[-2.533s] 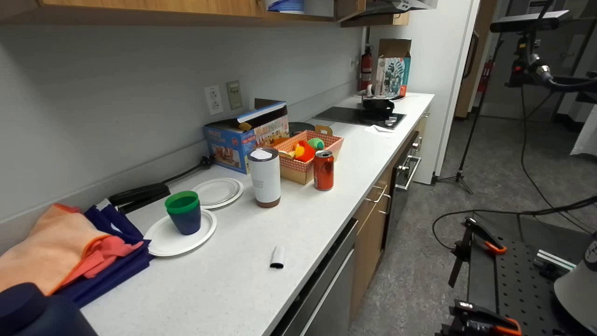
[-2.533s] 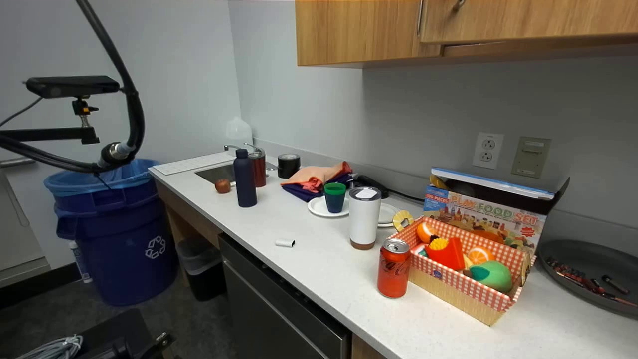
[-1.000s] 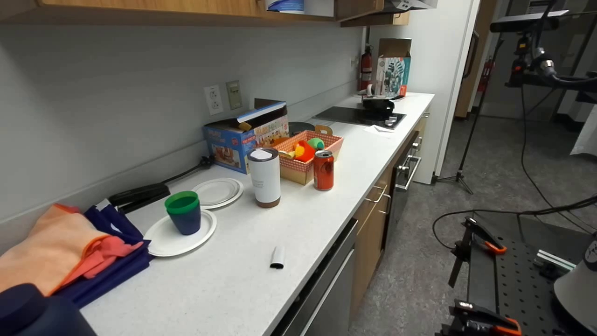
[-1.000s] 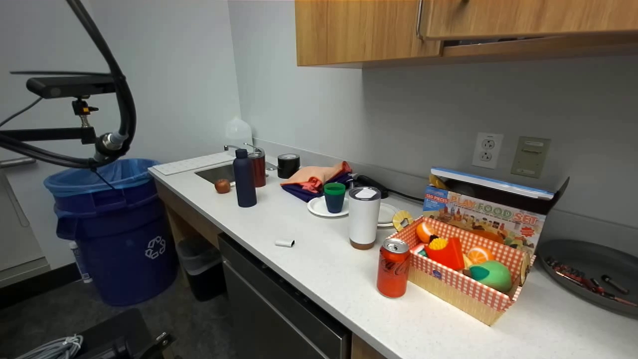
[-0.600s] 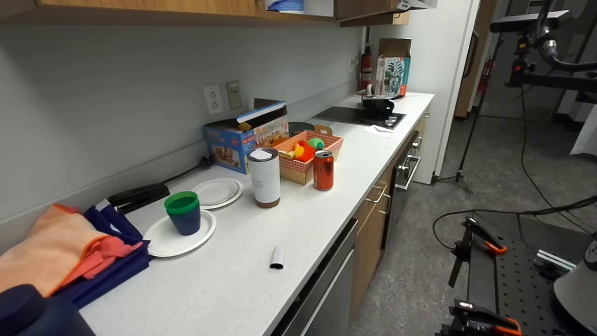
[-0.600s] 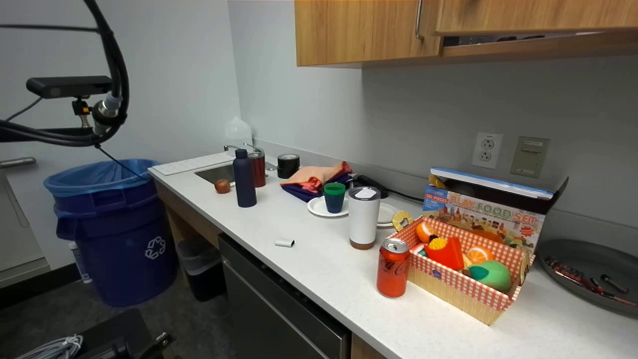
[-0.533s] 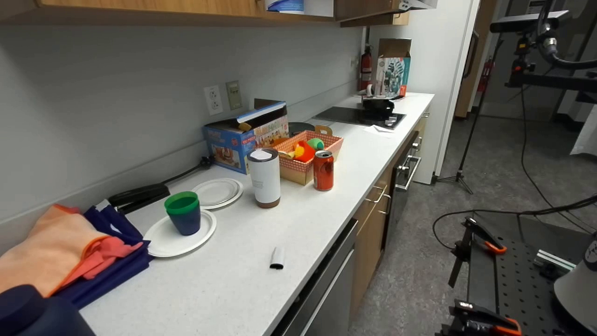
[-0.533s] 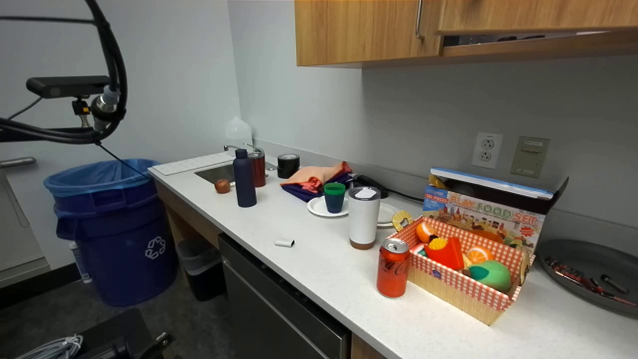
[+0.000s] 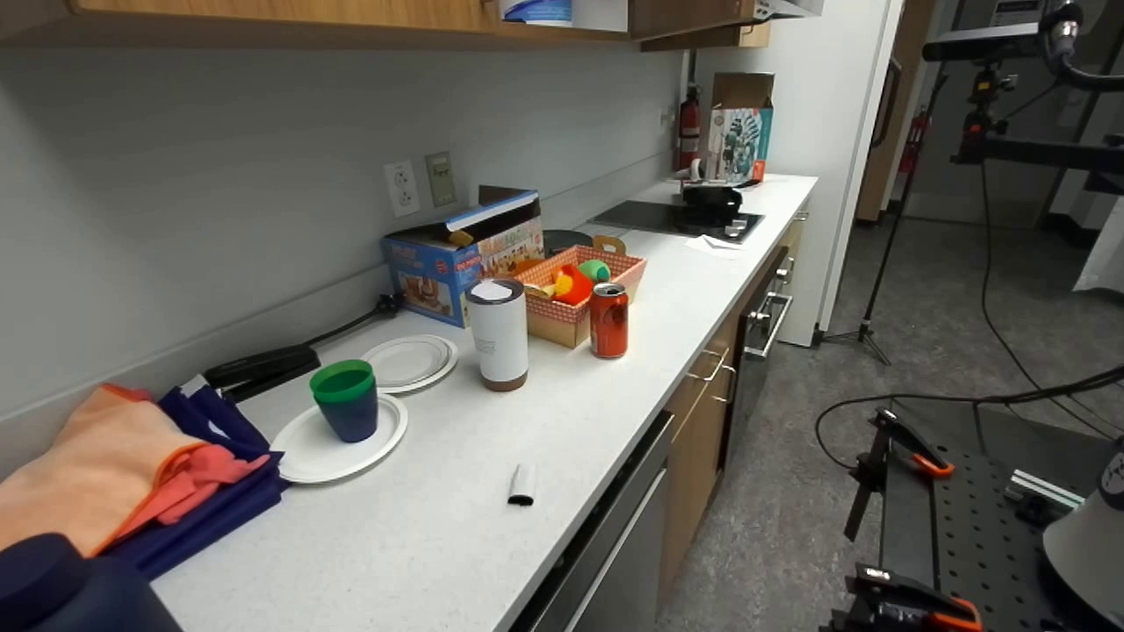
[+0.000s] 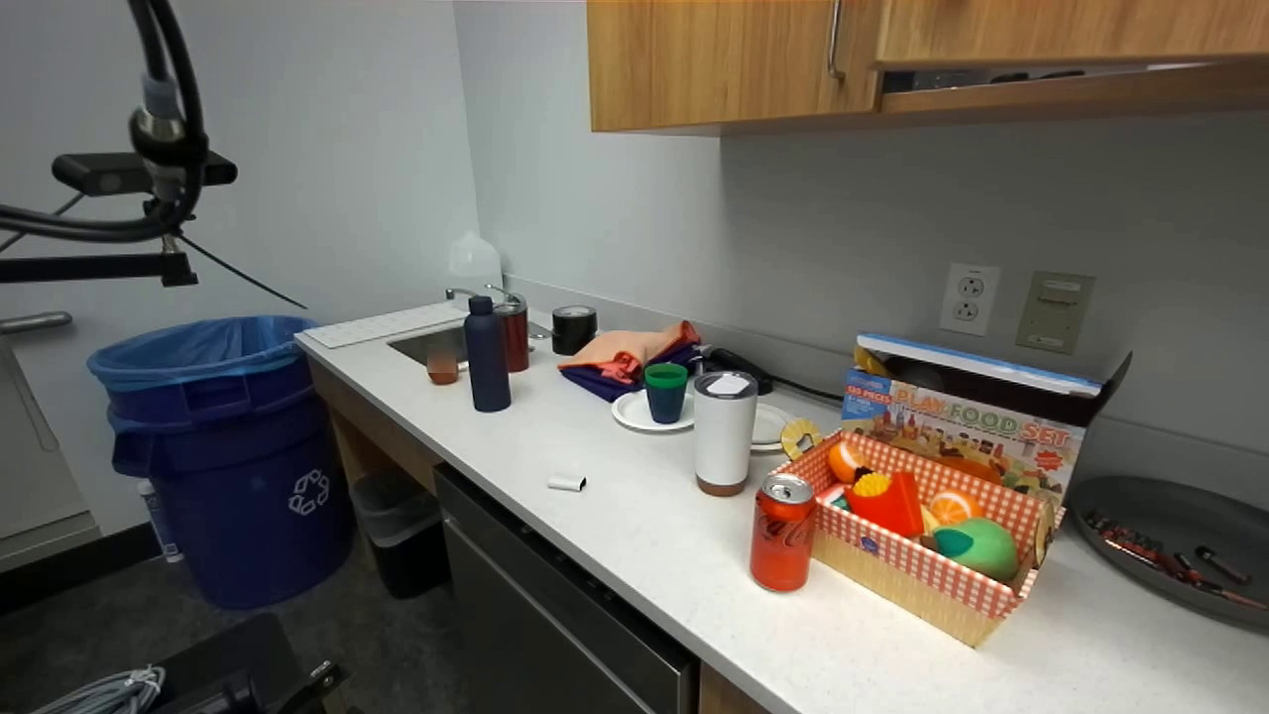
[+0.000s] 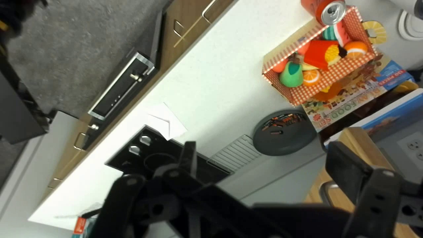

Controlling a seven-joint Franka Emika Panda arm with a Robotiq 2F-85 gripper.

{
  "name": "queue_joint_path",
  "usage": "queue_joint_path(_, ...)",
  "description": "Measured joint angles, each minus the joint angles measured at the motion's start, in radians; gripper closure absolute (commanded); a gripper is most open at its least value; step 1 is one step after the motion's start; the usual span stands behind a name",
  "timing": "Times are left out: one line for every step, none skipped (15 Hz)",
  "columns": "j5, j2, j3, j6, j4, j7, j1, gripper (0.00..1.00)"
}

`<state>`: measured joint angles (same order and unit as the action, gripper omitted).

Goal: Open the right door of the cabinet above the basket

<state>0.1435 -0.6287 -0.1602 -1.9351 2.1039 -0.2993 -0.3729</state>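
The right door (image 10: 1076,30) of the wooden cabinet (image 10: 1051,94) stands open in both exterior views, swung out from the cabinet body. In the wrist view the claw (image 11: 264,155) has its two fingers (image 11: 345,168) wide apart, and the right door lies close to the finger on the right of that view, which hides part of it. The door's metal handle (image 11: 322,191) shows within the spread of the claw, just beside that finger; whether finger and door touch, I cannot tell. To the left of the right door, in an exterior view, a blue-and-white container (image 9: 537,11) sits in the cabinet opening. The left door (image 10: 739,59) hangs closed just left of the right door. On the counter (image 10: 634,555) below the right door stands the basket (image 10: 897,585), filled with toy food (image 10: 892,506), and also below the door, nearer the wall (image 10: 813,238), is the blue box (image 10: 981,436). A dark tray (image 10: 1170,501) lies below the right door's right-hand stretch. A red soda can (image 10: 783,540) stands below and to the left of the door; a white tumbler (image 10: 724,436) is farther left of it, and a blue cup (image 10: 665,402) with a green rim, on a plate (image 10: 627,412), stands farther left of the door still.
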Motion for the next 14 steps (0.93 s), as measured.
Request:
queue_joint_path(0.015,-0.013,0.007,0.043,-0.013,-0.024,-0.007,0.00)
queue_joint_path(0.030,-0.024,0.014,0.076,-0.025,-0.037,-0.012,0.00)
queue_joint_path(0.040,-0.024,0.024,0.101,-0.054,-0.041,-0.013,0.00)
queue_joint_path(0.045,-0.015,0.042,0.130,-0.106,-0.042,-0.011,0.00)
queue_joint_path(0.046,-0.004,0.063,0.154,-0.160,-0.042,-0.005,0.00)
queue_joint_path(0.047,0.006,0.089,0.174,-0.211,-0.042,0.005,0.00)
queue_joint_path(0.051,0.018,0.112,0.182,-0.256,-0.042,0.018,0.00)
queue_joint_path(0.055,0.032,0.130,0.183,-0.291,-0.042,0.031,0.00)
queue_joint_path(0.056,0.051,0.144,0.183,-0.320,-0.042,0.044,0.00)
queue_joint_path(0.058,0.072,0.153,0.183,-0.347,-0.042,0.057,0.00)
queue_joint_path(0.059,0.094,0.157,0.183,-0.370,-0.042,0.069,0.00)
queue_joint_path(0.061,0.118,0.160,0.180,-0.390,-0.042,0.079,0.00)
queue_joint_path(0.069,0.142,0.160,0.174,-0.409,-0.042,0.086,0.00)
queue_joint_path(0.088,0.166,0.161,0.161,-0.425,-0.043,0.088,0.00)
